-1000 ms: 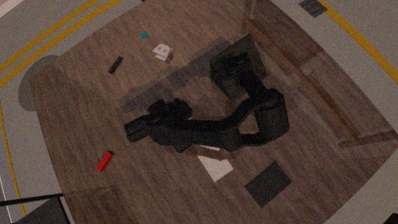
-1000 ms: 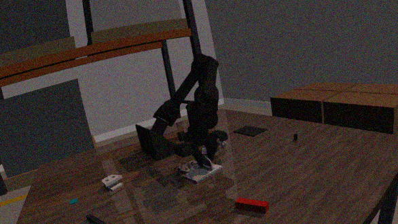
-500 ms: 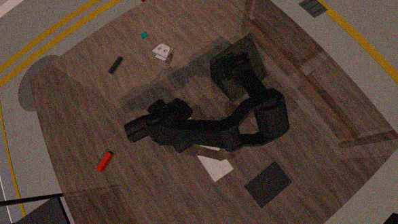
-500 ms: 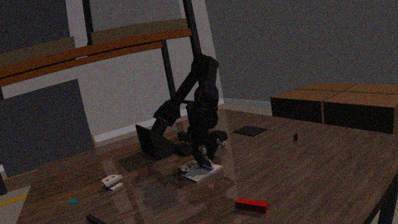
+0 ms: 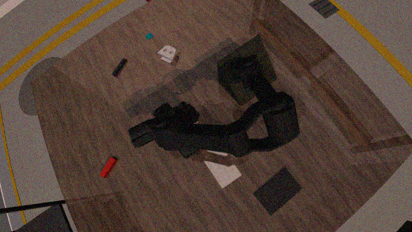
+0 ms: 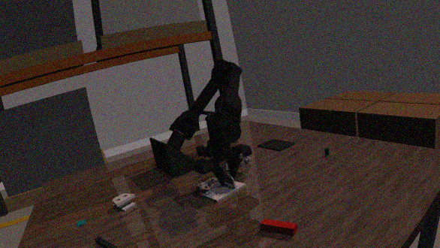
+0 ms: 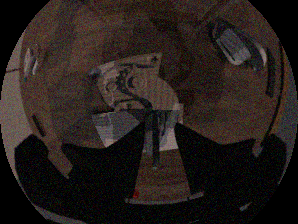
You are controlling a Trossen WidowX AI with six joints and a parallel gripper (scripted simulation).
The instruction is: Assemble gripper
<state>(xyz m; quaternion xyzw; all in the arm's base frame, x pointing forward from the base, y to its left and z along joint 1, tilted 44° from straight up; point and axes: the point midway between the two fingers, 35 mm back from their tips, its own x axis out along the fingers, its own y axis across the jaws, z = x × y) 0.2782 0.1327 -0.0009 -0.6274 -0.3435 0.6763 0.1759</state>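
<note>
My gripper points down at the light gripper base and is shut on a dark, narrow jaw, just above or touching the base. Round geared shapes and a dark curved part show on the base in the wrist view; whether teeth mesh is too dark to tell. The arm hides the base and fingertips in the top view. A white piece with small holes, apparently the housing plate, lies away from the base; it shows at the wrist view's left edge.
A red block, a black bar and a small teal piece lie apart. A larger white shape lies beside the arm, near a dark flat square.
</note>
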